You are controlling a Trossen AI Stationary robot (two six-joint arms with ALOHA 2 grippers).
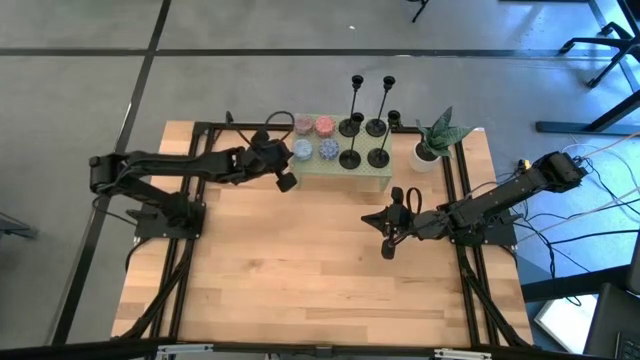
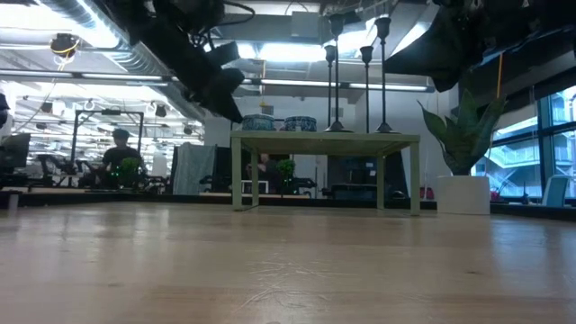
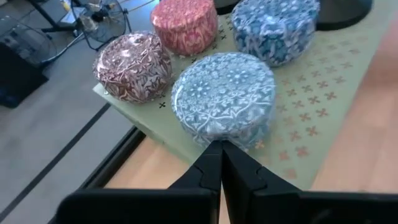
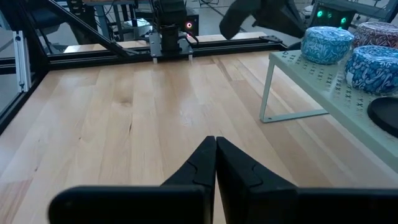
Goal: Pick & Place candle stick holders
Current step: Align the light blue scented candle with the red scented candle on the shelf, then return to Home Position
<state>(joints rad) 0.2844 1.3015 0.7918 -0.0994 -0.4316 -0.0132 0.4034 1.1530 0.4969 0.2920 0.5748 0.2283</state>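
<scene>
— What do you get from each camera?

— Overhead, you look straight down on the whole table (image 1: 300, 260). Your low one sits at tabletop height, facing level toward the green shelf (image 2: 324, 139) and the room behind.

— And the wrists?

— Your left wrist camera is close over the patterned tins (image 3: 222, 99); the right looks across the boards from farther off. All four share that shelf.

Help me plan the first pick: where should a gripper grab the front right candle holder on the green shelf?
Grip the front right candle holder by its thin upright stem, probably coming level from the open table side with the right gripper. The flat round base offers no hold, and neighbours stand close behind.
</scene>
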